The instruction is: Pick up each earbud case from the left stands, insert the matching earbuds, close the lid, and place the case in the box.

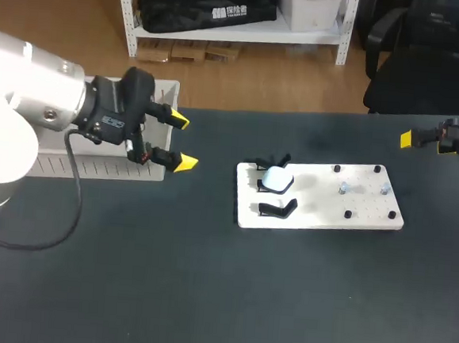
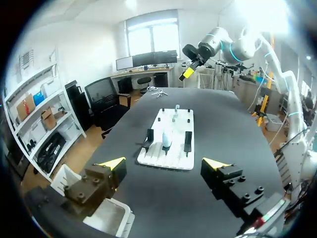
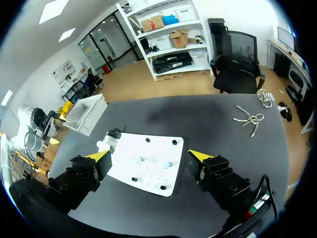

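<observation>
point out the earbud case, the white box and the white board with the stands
white rounded earbud case (image 1: 277, 178): head view, centre of its top
white plastic box (image 1: 95, 166): head view, its near side wall
flat white board (image 1: 322, 204): head view, bare patch near its middle

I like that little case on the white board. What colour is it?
White; the earbud case shows best in the head view.
</observation>
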{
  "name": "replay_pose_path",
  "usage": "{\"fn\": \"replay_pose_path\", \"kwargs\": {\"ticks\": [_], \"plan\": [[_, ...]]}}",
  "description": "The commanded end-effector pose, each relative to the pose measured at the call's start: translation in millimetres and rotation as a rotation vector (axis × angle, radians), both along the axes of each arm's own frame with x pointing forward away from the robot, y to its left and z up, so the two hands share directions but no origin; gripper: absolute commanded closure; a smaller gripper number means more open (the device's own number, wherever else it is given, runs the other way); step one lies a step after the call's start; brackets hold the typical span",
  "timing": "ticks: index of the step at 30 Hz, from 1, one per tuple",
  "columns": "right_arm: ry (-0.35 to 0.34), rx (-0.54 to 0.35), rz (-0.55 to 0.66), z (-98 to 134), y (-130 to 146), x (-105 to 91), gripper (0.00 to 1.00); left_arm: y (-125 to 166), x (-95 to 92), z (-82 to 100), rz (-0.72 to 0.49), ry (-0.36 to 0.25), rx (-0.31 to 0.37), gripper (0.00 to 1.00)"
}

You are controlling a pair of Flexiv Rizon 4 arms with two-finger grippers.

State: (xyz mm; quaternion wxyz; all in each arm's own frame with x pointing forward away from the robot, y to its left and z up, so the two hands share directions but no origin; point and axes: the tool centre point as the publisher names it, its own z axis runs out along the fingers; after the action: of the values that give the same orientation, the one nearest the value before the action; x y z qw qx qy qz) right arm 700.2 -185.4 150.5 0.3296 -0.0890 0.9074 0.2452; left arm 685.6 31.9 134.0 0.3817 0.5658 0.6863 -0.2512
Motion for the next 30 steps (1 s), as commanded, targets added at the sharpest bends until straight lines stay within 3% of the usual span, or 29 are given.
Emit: {"fn": "replay_pose_path", "kwargs": {"ticks": [1,5,9,20,30], "plan": [[0.000,0.001,0.002,-0.4,-0.5,0.3,0.00,-19.3,11.9,-14.9,-0.112,0.030,-0.029,0.00],[0.000,0.001,0.002,-0.4,-0.5,0.3,0.00,-38.4,10.0,-27.0,-0.178,0.020,-0.026,0.00],[0.000,0.001,0.002,-0.4,-0.5,0.3,0.00,-54.8,11.3,-36.7,-0.225,0.048,-0.027,0.00],[0.000,0.001,0.002,-0.4,-0.5,0.3,0.00,-86.0,7.8,-62.1,-0.279,0.123,-0.010,0.00],[0.000,0.001,0.002,-0.4,-0.5,0.3,0.00,-106.6,15.2,-83.9,-0.275,0.145,-0.030,0.00]]}}
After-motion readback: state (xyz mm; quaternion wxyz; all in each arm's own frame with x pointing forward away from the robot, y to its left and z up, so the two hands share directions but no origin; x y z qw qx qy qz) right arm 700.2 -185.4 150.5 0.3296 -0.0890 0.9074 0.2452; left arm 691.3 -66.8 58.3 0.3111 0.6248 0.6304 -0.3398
